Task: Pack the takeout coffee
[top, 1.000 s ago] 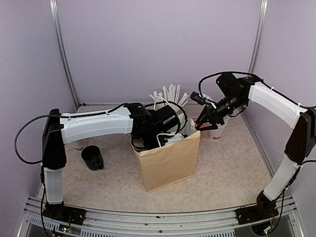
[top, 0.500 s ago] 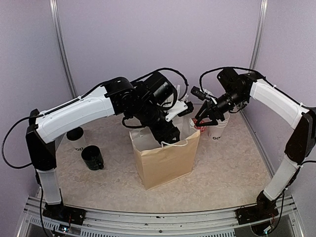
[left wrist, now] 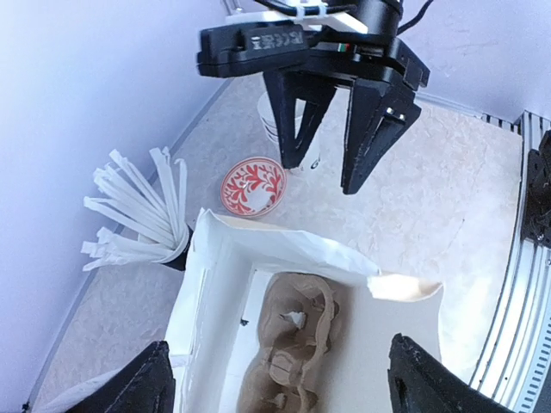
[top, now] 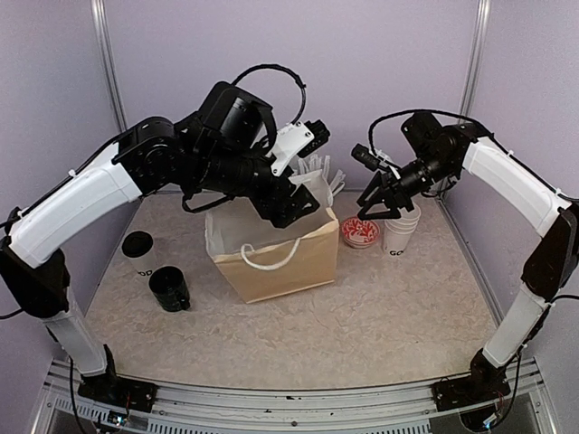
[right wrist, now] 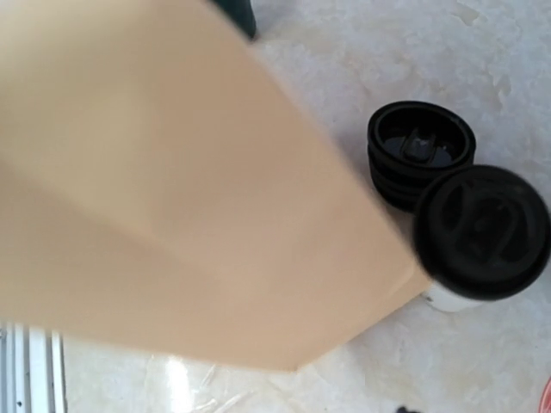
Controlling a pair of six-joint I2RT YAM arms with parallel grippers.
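One takeout coffee (top: pixel 137 244), lidded, upright on the worktop (top: pixel 407 307) just beside the dark mug (top: pixel 169 289), left of the paper bag (top: pixel 271 267). Looks like bag readying (cardboard carrier (left wrist: pixel 301 297) already inside). Left claw (left wrist: pixel 280 344) spread wide above the bag mouth, grasping nothing; right claw (top: pixel 378 210) likewise released. Next, probably: reach for the coffee, grip below the lid, keep upright.

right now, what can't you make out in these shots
Right wrist view: the blurred bag hides most of the table.
Top view: the left arm hides the straws' holder; the coffee cup's lettering is too small to read.
Left wrist view: the right hand partly covers the white cup.
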